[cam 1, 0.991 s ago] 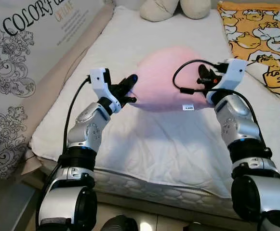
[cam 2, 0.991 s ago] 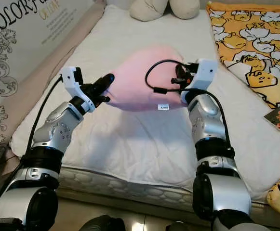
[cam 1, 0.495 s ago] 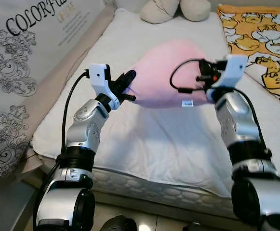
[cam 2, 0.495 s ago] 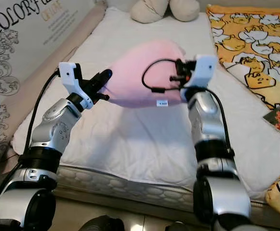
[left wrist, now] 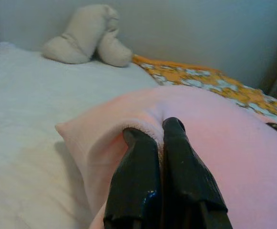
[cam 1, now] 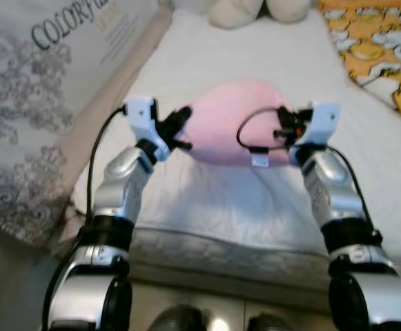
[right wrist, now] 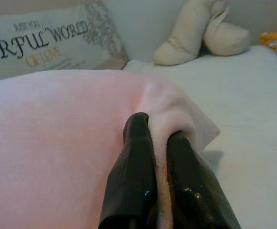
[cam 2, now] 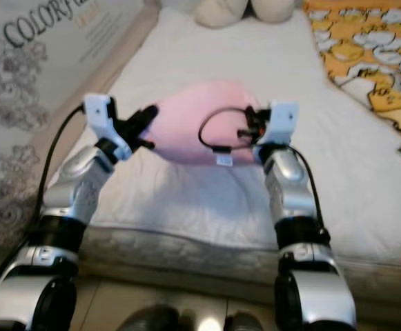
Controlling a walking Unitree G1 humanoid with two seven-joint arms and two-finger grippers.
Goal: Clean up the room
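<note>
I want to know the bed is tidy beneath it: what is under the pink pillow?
The pink pillow, pinched at its ends by the left claw and right claw, hangs above the white bed sheet. The sheet directly beneath it shows only the pillow's shadow.

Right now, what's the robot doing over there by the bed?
It is holding a pink pillow over the white mattress, one corner in each hand. The left tool is shut on the fabric of one corner, and the right tool pinches the opposite corner. A cream plush toy lies at the far end of the bed.
</note>
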